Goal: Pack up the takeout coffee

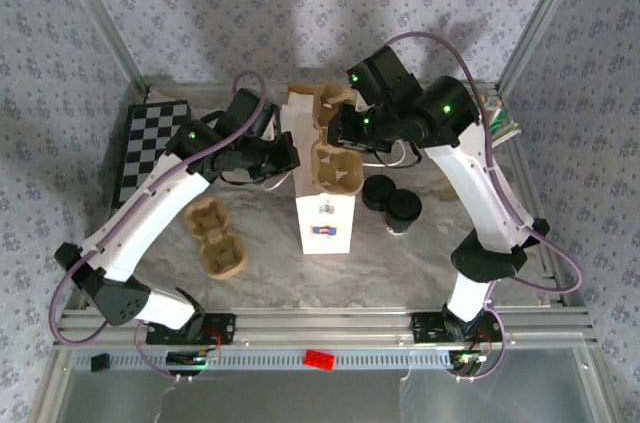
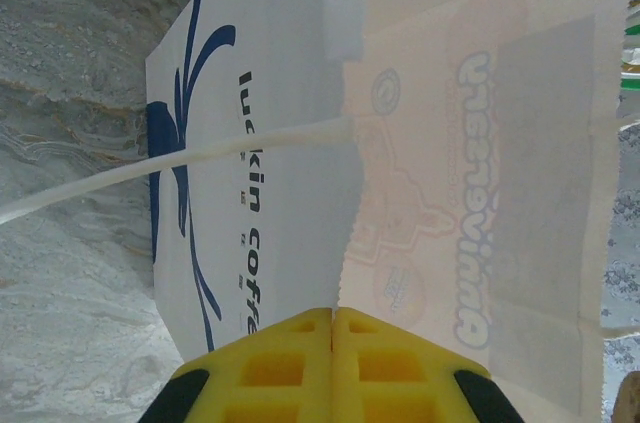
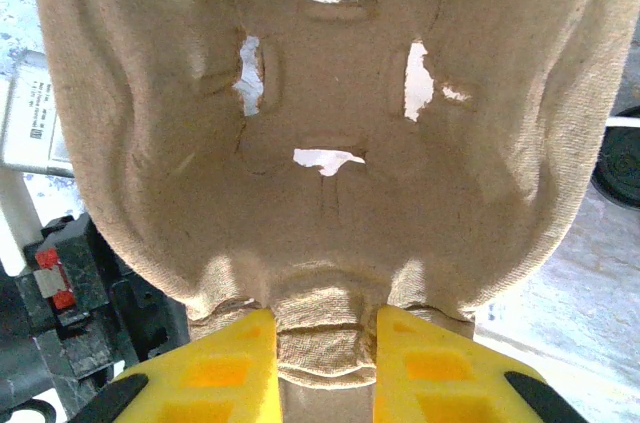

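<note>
You'll see a white paper bag (image 1: 325,225) standing upright mid-table (blue "luckin" lettering runs along its side), with a brown pulp cup carrier (image 1: 336,167) at its top. A second pulp carrier (image 1: 215,235) lies left of it on the marble table (image 1: 420,263). A checkerboard (image 1: 150,148) sits at the far left.

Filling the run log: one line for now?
left gripper: pinching paper bag edge | right gripper: holding cup carrier at bag mouth | takeout coffees: on table
</note>
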